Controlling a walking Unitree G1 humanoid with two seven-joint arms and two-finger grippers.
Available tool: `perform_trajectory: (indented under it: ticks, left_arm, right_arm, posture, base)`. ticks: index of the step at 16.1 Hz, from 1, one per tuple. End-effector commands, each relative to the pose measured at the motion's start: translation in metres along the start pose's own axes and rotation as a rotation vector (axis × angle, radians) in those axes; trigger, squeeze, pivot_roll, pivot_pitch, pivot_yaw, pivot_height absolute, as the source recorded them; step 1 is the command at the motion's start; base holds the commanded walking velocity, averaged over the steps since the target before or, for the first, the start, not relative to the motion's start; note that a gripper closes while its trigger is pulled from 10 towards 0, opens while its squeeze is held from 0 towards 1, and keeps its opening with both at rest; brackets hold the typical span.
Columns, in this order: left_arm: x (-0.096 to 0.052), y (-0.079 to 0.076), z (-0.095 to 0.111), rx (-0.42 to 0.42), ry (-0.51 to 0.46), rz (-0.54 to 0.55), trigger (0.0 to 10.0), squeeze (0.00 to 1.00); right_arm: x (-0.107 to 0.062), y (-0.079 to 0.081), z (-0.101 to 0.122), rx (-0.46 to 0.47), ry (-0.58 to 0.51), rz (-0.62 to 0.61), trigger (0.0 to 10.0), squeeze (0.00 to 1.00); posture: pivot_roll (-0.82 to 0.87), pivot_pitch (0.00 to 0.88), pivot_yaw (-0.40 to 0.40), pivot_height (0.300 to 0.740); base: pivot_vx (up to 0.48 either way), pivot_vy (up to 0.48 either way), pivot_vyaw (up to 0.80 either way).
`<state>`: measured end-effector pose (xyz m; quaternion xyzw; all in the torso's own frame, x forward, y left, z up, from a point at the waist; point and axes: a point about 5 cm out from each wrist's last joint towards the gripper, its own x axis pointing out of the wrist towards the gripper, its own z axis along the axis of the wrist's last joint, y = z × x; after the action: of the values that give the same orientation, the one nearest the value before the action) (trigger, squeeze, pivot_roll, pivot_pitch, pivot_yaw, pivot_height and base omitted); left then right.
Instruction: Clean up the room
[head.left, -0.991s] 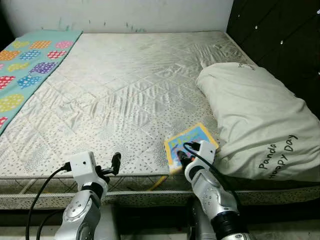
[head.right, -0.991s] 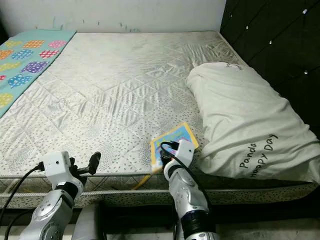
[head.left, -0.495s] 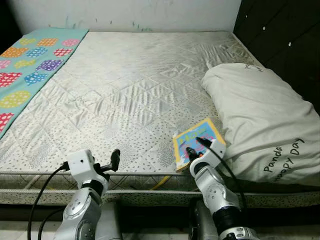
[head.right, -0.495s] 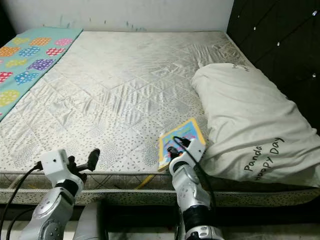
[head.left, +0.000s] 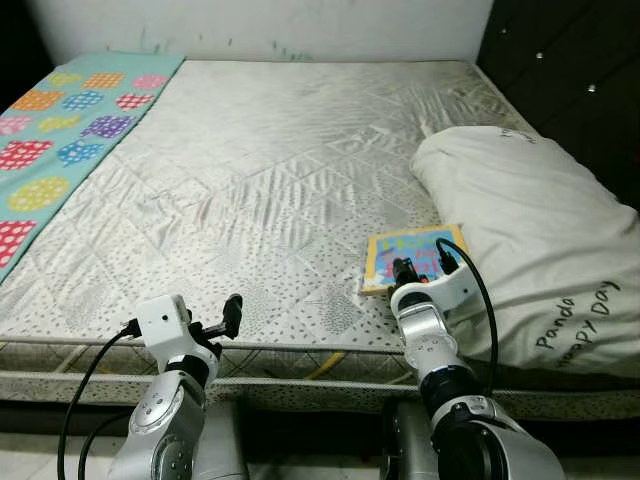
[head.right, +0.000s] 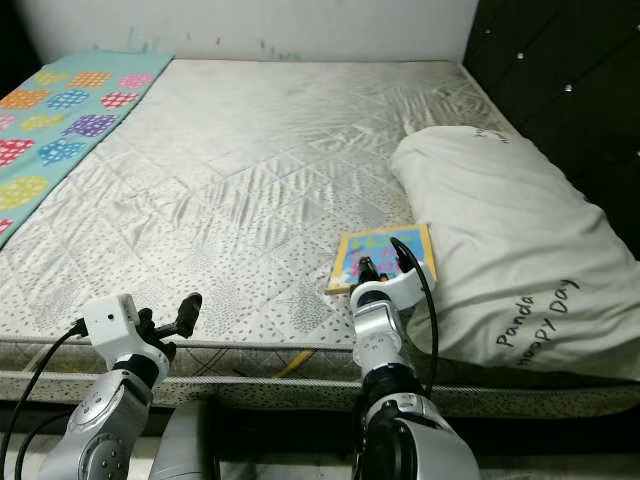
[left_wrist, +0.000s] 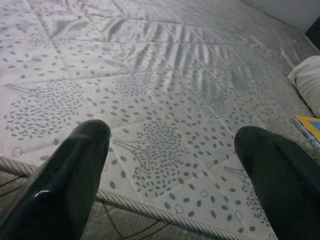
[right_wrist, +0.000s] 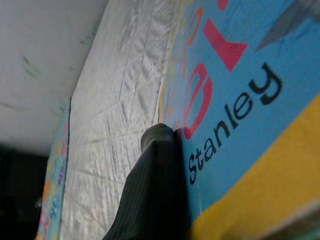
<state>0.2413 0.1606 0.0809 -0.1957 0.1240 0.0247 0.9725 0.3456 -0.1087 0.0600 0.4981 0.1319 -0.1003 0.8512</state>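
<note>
A thin children's book (head.left: 415, 250) with a blue cover and yellow border is held above the grey-white mattress (head.left: 270, 180), right beside the pillow. My right gripper (head.left: 405, 272) is shut on the book's near edge. In the right wrist view one black finger (right_wrist: 155, 190) presses against the cover (right_wrist: 250, 90), by the word "Stanley"; the other finger is hidden behind the book. My left gripper (left_wrist: 175, 175) hovers open over the mattress's front edge (left_wrist: 150, 210), holding nothing, well left of the book.
A large white pillow (head.left: 530, 250) printed "Panda Happy Day" lies along the bed's right side. A teal blanket (head.left: 60, 130) with coloured spots covers the far left. A dark padded headboard (head.left: 580, 80) rises on the right, a pale wall behind.
My right gripper has pushed forward with the book, which went from tilted at the mattress edge to being held flatter, farther in beside the pillow. The camera shifted slightly. The left arm stayed put.
</note>
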Motion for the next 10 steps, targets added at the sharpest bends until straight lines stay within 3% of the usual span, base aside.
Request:
perform_trajectory:
  ticks: [1, 2, 4, 6, 10]
  left_arm:
    - [0.001, -0.005, 0.002, -0.004, -0.003, -0.011, 10.0, 0.00]
    - [0.002, -0.006, 0.002, -0.006, 0.000, -0.012, 10.0, 0.00]
    - [0.003, -0.007, -0.001, -0.011, 0.014, -0.018, 10.0, 0.00]
    - [0.003, -0.008, -0.002, -0.012, 0.018, -0.022, 10.0, 0.00]
    - [0.004, -0.009, -0.004, -0.014, 0.024, -0.019, 10.0, 0.00]
  right_arm:
    - [-0.016, 0.043, -0.068, -0.021, 0.167, 0.096, 6.9, 0.07]
    - [-0.021, 0.030, -0.079, -0.106, 0.207, 0.058, 10.0, 1.00]
    - [-0.029, 0.016, -0.095, -0.250, 0.261, 0.061, 10.0, 1.00]
    - [-0.032, 0.017, -0.101, -0.316, 0.277, 0.097, 10.0, 1.00]
    - [-0.033, 0.017, -0.101, -0.539, 0.267, 0.150, 10.0, 1.00]
  posture:
    - [0.07, 0.000, -0.012, 0.558]
    - [0.07, 0.000, -0.012, 0.558]
    - [0.06, 0.000, -0.010, 0.558]
    - [0.06, 0.000, -0.010, 0.558]
    - [0.05, 0.000, -0.019, 0.558]
  base:
    - [0.000, 0.000, 0.00]
    - [0.000, 0.000, 0.00]
    - [0.000, 0.000, 0.00]
    - [0.000, 0.000, 0.00]
    - [0.000, 0.000, 0.00]
